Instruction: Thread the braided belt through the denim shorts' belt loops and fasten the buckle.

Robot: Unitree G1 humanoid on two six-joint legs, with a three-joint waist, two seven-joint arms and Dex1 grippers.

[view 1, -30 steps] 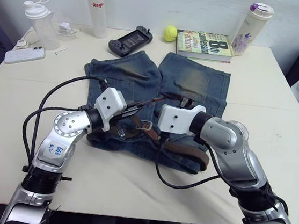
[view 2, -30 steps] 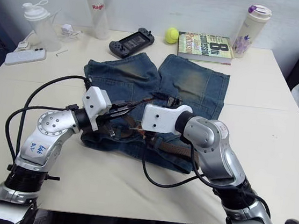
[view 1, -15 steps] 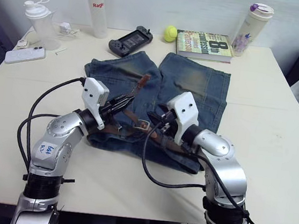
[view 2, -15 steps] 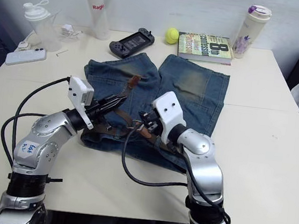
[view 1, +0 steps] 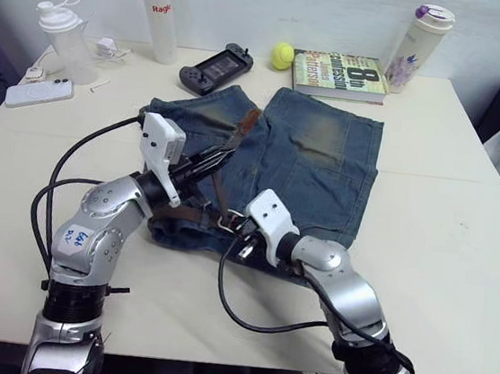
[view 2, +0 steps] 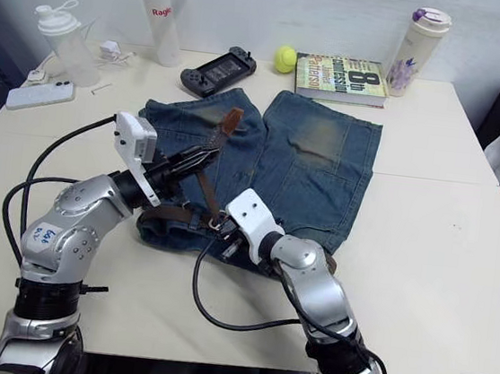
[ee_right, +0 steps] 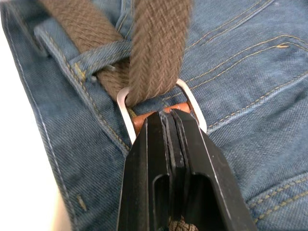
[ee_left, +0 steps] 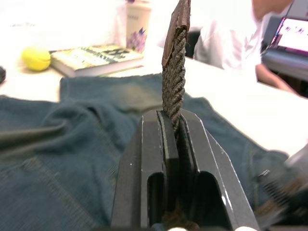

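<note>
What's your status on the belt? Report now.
Left gripper shut on the braided belt, tail held up over the denim shorts. Right gripper shut at the buckle, belt through the frame. Nothing in the way.

The left hand [ee_left: 174, 126] pinches the braided belt [ee_left: 174, 72] above the denim shorts [ee_left: 57, 144].

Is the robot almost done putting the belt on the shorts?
Nearly. The braided belt already sits under a belt loop on the denim shorts, and its free end passes through the buckle. Right now the left gripper is shut on the belt's tail while the right gripper pinches the buckle end. Left to do: pull it snug and set the prong, which I can't see.
</note>
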